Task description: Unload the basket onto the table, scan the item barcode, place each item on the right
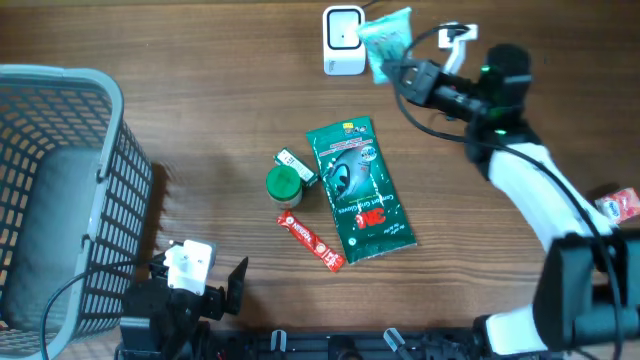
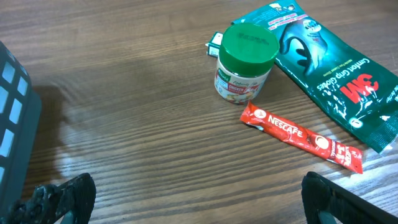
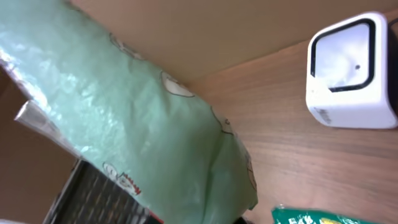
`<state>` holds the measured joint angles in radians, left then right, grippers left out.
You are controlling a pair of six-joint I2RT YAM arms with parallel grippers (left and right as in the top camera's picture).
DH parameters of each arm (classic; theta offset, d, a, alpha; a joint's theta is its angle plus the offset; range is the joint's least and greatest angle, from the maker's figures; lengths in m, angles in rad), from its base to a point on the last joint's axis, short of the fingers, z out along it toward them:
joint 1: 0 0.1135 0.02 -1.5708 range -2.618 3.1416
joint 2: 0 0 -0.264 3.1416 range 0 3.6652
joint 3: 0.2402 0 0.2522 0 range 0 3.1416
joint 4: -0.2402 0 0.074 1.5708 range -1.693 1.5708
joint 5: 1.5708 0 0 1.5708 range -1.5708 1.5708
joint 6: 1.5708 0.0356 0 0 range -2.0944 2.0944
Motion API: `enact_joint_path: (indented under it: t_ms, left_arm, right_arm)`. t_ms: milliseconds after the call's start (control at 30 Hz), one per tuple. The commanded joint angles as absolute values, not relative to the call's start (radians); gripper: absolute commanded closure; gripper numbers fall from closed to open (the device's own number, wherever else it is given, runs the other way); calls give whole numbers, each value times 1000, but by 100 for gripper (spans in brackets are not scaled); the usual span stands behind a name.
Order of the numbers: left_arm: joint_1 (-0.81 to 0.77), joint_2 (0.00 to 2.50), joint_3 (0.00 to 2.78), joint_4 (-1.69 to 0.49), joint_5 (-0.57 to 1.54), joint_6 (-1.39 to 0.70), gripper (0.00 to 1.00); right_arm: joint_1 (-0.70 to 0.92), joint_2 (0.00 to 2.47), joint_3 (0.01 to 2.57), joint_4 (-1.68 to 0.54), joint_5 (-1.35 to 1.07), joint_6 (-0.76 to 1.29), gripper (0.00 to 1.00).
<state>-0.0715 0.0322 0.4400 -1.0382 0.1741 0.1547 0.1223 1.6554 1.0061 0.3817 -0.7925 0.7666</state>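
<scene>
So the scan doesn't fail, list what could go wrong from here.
The pale green packet sits beside the white scanner, not squarely over its window, so the code may go unread. The packet is thin and crinkled; pinched by the right end effector, it could fold or slip.

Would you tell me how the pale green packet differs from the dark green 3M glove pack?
The pale green packet is held up by the right gripper beside the scanner; the 3M glove pack lies flat on the table. The packet is light and crinkly, the glove pack dark with bold print. Both are green pouches.
</scene>
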Motion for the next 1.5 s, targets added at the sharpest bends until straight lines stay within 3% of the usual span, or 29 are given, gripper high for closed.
enact_joint_path:
  t_ms: [0, 167, 333, 533, 700, 833, 933, 1067, 1200, 1300, 1367, 1433, 1467]
  left_arm:
    - [-68, 27, 439, -1033, 183, 149, 0]
    - [-68, 27, 439, -1033, 183, 149, 0]
    - [-68, 27, 439, -1032, 183, 149, 0]
    - [-68, 27, 439, -1033, 183, 149, 0]
    - [-68, 27, 439, -1032, 183, 149, 0]
    - [-68, 27, 439, -1033, 183, 149, 0]
    - [-68, 27, 439, -1033, 183, 149, 0]
    - [-68, 27, 439, -1033, 183, 149, 0]
    - [-68, 27, 439, -1033, 183, 149, 0]
    - [-68, 27, 439, -1033, 183, 149, 0]
    - [-68, 27, 439, -1033, 183, 149, 0]
    - [-68, 27, 439, -1032, 183, 149, 0]
    - [-68, 27, 439, -1033, 183, 149, 0]
  right_arm:
    - [184, 1775, 1042, 499, -607, 959, 95]
    - [229, 1984, 1271, 502, -510, 1009, 96]
    - [248, 2188, 1549, 302, -437, 1085, 96]
    - [252, 2235, 1586, 175, -417, 1099, 95]
    - [228, 2207, 1587, 165, -545, 1019, 96]
    - [94, 2090, 1587, -144, -598, 885, 96]
    - [-89, 2057, 1586, -564, -423, 777, 95]
    - [-283, 2058, 1553, -848, -152, 733, 96]
    - [-460, 2059, 1498, -970, 155, 743, 96]
    - [-572, 2059, 1489, -994, 198, 739, 96]
    - [-639, 2057, 1490, -1012, 176, 733, 88]
    - [-688, 2048, 1495, -1023, 114, 702, 45]
    - [-711, 2035, 1499, -1023, 56, 693, 39]
